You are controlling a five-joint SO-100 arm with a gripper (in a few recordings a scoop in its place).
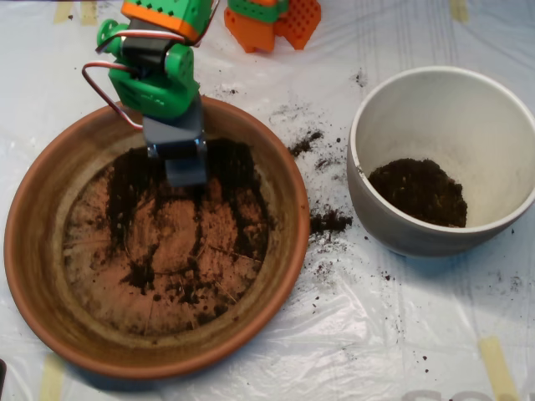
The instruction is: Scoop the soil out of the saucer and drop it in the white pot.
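While the scoop (185,163) hung over the far part of the saucer (50,276), whether its shells were apart or together could not be told. Soil (180,242) streaked the saucer's floor in thin smears. Right of the saucer stood the white pot (501,109), holding a dark heap, with crumbs scattered between them.

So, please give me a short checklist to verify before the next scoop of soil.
1. Hand is over the saucer: ok.
2. Soil remains in the saucer to collect: ok, thin streaks and crumbs.
3. White pot is upright and has room: ok, small soil pile inside.
4. Path between saucer and pot is clean: not ok, spilled crumbs on the plastic sheet.
5. Hand already carries soil: cannot tell.
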